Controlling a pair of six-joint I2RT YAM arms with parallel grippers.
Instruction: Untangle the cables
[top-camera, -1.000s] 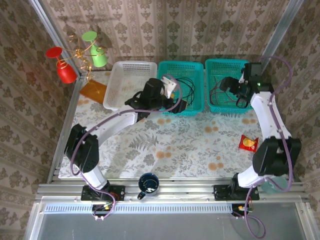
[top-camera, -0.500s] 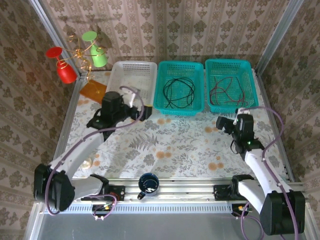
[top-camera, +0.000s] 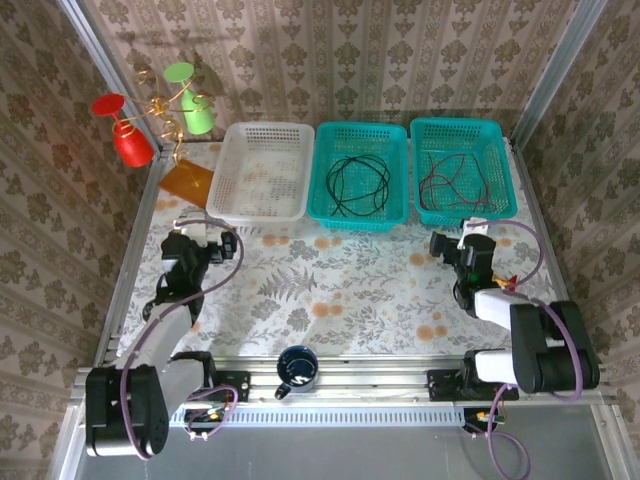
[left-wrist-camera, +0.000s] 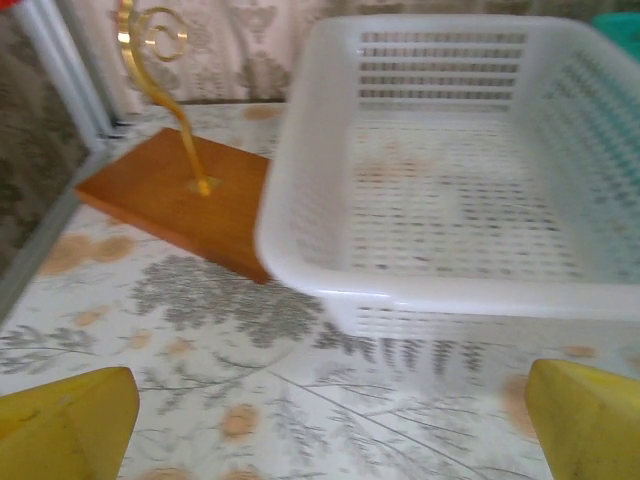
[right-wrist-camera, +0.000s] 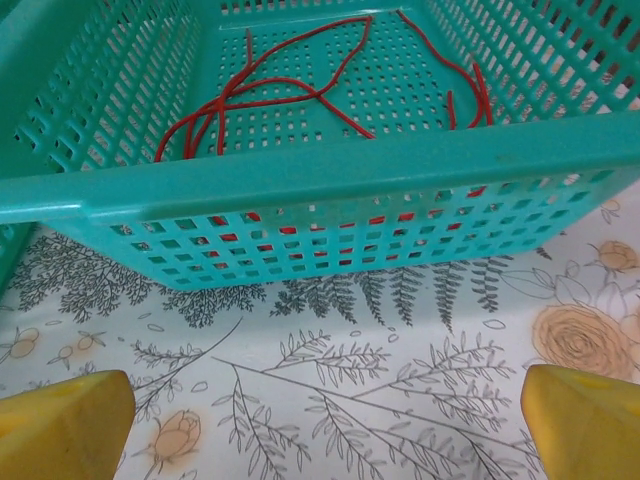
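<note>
middle basket (top-camera: 360, 222): seemingly black cables (top-camera: 357, 183) | right basket (right-wrist-camera: 330, 150): red cables (right-wrist-camera: 300, 85) | left tool (left-wrist-camera: 330, 440), right tool (right-wrist-camera: 325, 435): released

Black cables (top-camera: 358, 184), red cables (top-camera: 455, 185), in separate baskets (top-camera: 362, 127)

A: Left arm (top-camera: 163, 312), what's it doing?
B: It's sitting folded low on its own side, elbow tucked near the base and the white link angling up to the wrist. The left gripper (top-camera: 203, 236) is pointing away from the base with its jaws gaping wide, gripping nothing.
A: Is the wrist view agreeing?
B: Yep. The yellow fingertips (left-wrist-camera: 70, 425) are sitting at opposite bottom corners.
A: Right arm (top-camera: 497, 300)?
B: It's mirroring that, sitting folded tight over its base. The right gripper (top-camera: 455, 247) is facing the far side with its jaws spread wide, gripping nothing. Its wrist camera is showing both fingertips far apart too.
</note>
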